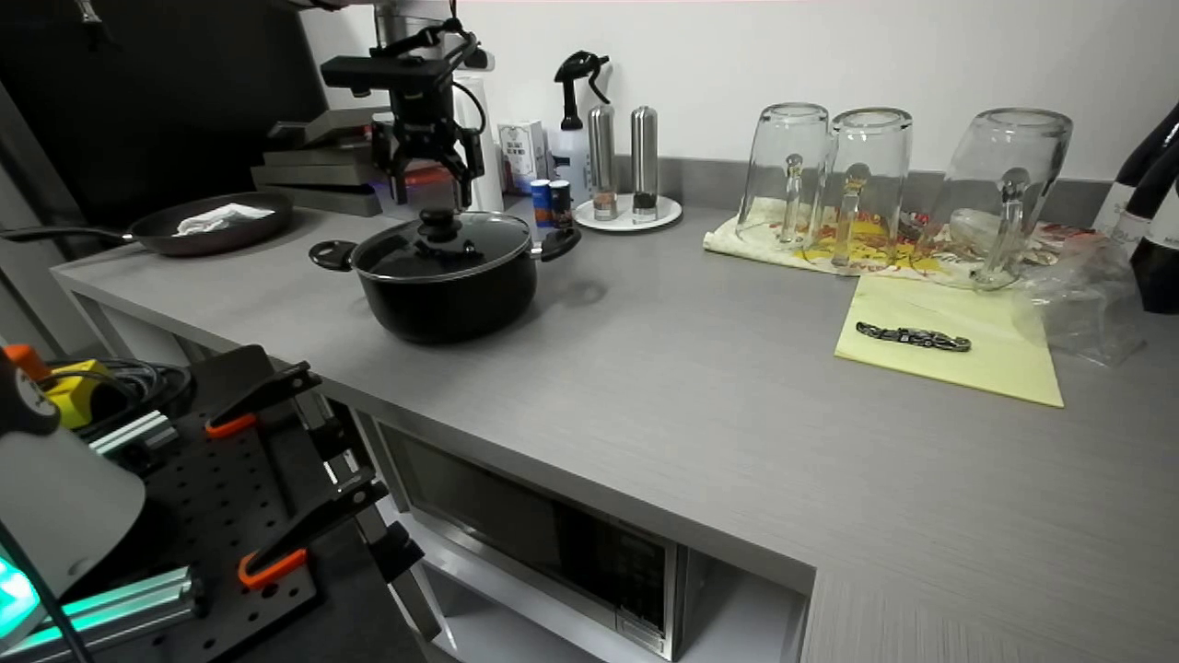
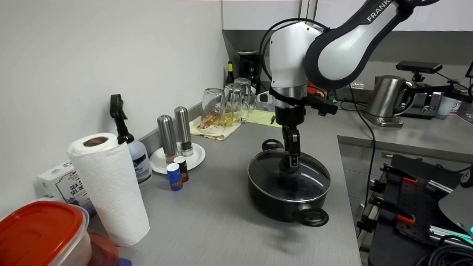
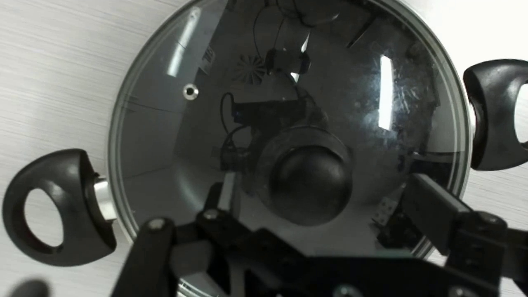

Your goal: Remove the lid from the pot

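Observation:
The black pot (image 1: 449, 308) stands on the grey counter and also shows in an exterior view (image 2: 266, 207). The see-through glass lid (image 1: 493, 241) lies flat on the pot, its metal rim along the pot's edge; it also shows in an exterior view (image 2: 266, 179). In the wrist view the lid (image 3: 156, 111) fills the middle, with its black round knob (image 3: 310, 185). My gripper (image 1: 433, 195) is open and empty, pointing down above the knob. In the wrist view the gripper (image 3: 328, 192) has one finger on each side of the knob, apart from it. In an exterior view the gripper (image 2: 293, 165) partly hides the knob.
A frying pan (image 1: 207, 235) with a white cloth stands beyond the pot. A paper towel roll (image 2: 111, 192), spray bottle (image 2: 138, 162), mills (image 2: 168, 136) and small shakers (image 2: 174, 177) stand towards the wall. Upturned glasses (image 1: 783, 175) stand farther along. The counter's front edge (image 2: 349, 207) is close to the pot.

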Motion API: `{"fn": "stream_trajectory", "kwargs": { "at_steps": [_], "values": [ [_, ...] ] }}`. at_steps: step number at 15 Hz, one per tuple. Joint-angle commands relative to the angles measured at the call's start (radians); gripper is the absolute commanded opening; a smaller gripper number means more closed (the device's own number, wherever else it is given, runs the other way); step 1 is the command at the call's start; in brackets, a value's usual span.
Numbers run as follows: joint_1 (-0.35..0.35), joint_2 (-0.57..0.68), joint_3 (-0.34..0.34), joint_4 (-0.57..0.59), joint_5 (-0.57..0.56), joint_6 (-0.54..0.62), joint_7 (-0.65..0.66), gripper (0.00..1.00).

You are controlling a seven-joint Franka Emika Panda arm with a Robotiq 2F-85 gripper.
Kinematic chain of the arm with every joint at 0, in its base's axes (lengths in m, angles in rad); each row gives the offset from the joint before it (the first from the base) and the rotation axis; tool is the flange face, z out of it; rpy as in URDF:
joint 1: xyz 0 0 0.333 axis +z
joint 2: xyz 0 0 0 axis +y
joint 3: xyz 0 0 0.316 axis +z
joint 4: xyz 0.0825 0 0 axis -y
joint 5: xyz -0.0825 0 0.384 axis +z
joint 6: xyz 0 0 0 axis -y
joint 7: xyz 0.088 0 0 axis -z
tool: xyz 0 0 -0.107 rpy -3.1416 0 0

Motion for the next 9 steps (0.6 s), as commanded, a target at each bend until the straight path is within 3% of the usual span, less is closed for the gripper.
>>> {"fn": "stream_trajectory", "kwargs": {
  "at_steps": [1, 7, 8, 9],
  "values": [
    [-0.001, 0.026, 0.004, 0.021, 0.010, 0.015, -0.019, 1.00],
    [-0.005, 0.040, 0.004, 0.025, 0.012, 0.012, -0.022, 1.00],
    [-0.005, 0.041, 0.005, 0.025, 0.013, 0.013, -0.023, 0.75],
    [-0.005, 0.042, 0.005, 0.025, 0.013, 0.013, -0.024, 0.74]
  ]
}}
